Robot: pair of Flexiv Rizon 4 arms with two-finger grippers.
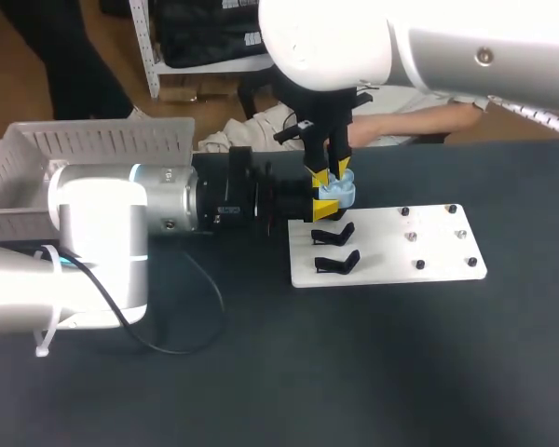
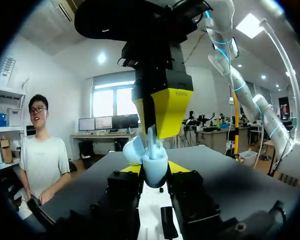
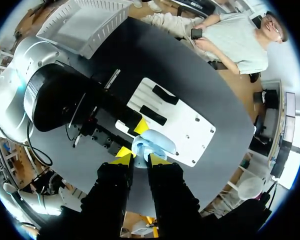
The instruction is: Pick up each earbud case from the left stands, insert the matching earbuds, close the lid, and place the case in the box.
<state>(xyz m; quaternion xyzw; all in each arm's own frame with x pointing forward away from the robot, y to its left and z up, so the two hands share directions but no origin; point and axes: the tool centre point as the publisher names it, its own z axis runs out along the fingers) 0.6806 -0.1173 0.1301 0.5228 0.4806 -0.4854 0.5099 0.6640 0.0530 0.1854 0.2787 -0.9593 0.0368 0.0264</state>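
The open earbud case [image 2: 153,161] is clamped at its lower body by the left gripper [image 2: 154,171]. It is judged light, hard and slippery. A light-blue earbud [image 2: 151,141] is pinched by the right gripper [image 2: 153,122].

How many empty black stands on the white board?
2: one stand beside the blue case, another at the white board's near edge. A third may hide beneath the case.

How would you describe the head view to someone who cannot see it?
The left end effector holds an open light-blue earbud case at a white board's edge; the right end effector points down at it from above. A white box sits far left.
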